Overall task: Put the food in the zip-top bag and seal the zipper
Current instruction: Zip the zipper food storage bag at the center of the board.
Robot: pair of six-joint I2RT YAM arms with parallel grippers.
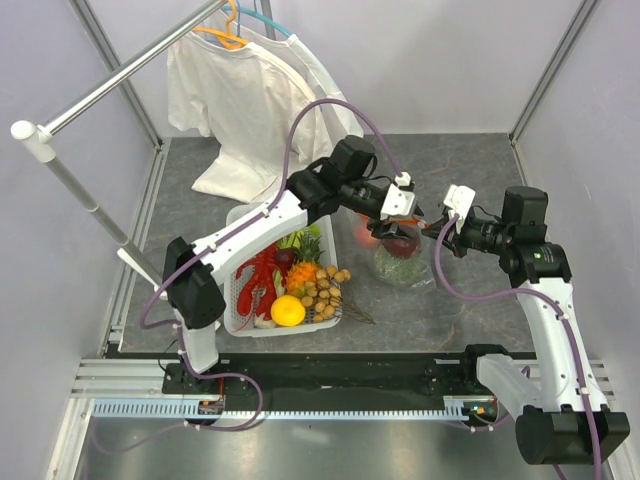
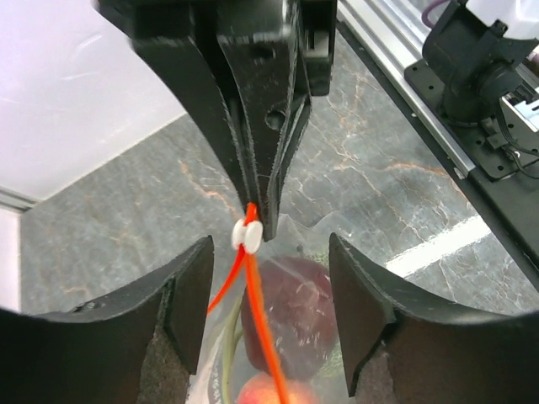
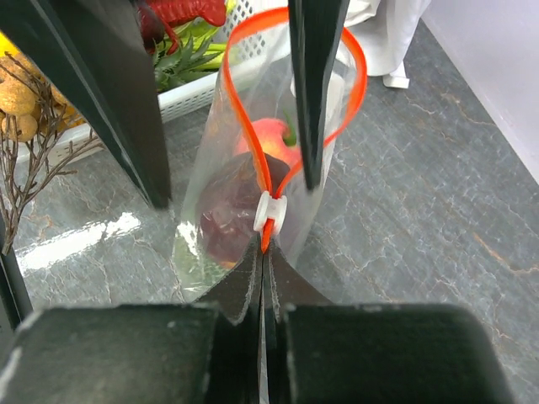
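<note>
My right gripper (image 3: 263, 251) pinches shut on the thin red-orange zipper (image 3: 240, 93) beside its white slider (image 3: 269, 213). My left gripper (image 2: 269, 252) stands open astride the clear crinkly zip-top bag (image 3: 202, 168) on the grey marbled desk (image 1: 450, 170). The wrist views show three pieces inside: a dark red piece (image 3: 223, 215), a green piece and a pink-red peach (image 3: 265, 135).

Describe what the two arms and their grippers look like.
The left arm and right arm have white links between bulky black joints, with purple cables looping alongside. The left gripper and right gripper have black tapering fingers with dark textured pads.
</note>
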